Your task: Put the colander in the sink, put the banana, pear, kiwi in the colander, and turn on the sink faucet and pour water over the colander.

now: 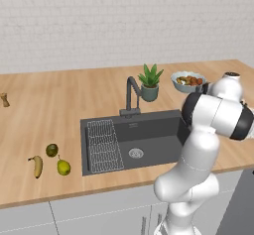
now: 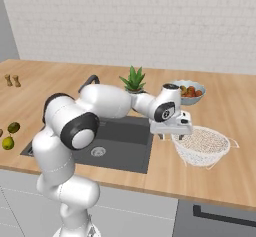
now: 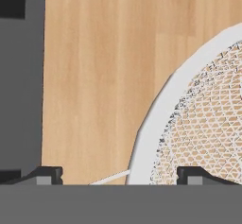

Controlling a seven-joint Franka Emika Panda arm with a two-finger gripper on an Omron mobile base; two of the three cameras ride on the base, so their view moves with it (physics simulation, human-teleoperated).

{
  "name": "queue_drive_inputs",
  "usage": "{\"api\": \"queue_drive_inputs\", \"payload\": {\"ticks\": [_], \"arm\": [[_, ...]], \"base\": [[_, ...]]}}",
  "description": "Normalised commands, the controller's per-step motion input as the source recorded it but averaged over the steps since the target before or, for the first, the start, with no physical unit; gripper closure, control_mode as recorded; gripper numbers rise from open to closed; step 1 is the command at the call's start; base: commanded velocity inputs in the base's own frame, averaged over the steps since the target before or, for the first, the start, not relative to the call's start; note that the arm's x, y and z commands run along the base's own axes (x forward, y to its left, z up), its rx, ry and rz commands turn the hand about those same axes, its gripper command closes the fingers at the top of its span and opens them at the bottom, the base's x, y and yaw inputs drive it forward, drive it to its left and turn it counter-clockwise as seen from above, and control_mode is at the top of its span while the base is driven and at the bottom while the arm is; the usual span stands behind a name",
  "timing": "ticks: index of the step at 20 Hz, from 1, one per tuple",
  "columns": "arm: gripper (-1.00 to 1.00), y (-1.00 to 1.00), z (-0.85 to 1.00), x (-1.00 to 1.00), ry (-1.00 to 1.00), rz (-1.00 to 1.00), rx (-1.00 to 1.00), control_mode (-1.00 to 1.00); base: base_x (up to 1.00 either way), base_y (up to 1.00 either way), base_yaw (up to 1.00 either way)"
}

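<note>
Gripper (image 3: 120,173), jaws spread wide and holding nothing, hangs over the left rim of the colander (image 2: 202,145), which sits on the counter (image 2: 235,111) right of the sink (image 2: 120,143), one fingertip (image 3: 196,175) inside the rim.

Even, bright, diffuse light is rendered throughout, with no single source to be made out. Shadows are soft and faint: a thin dark edge is cast beside the colander (image 3: 198,124) rim toward 9 o'clock in the hand view, and the sink (image 1: 158,130) walls are shaded slightly darker than its floor. No glare is seen on the wooden counter (image 1: 59,105); a mild sheen is shown on the white arm (image 2: 107,101). Low resolution softens all edges, and the mesh is rendered as jagged, shimmering lines. No edge distortion is noticeable.
</note>
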Motion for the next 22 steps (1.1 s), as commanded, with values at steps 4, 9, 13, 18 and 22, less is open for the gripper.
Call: {"api": "queue_drive_inputs", "payload": {"ticks": [4,9,13,18,22], "arm": [[1.00,0.00,0.34,-0.07,-0.02,0.02,0.00,-1.00],[1.00,0.03,0.32,-0.06,-0.07,0.06,0.00,-1.00],[1.00,0.21,0.16,-0.09,-0.06,0.21,0.00,-1.00],[1.00,0.38,0.06,-0.29,-0.01,0.32,0.00,-1.00],[1.00,0.52,0.00,-0.50,0.00,0.32,0.00,-1.00]], "base": [[0.00,0.00,0.00],[0.00,0.00,0.00],[0.00,0.00,0.00],[0.00,0.00,0.00],[0.00,0.00,0.00]]}}
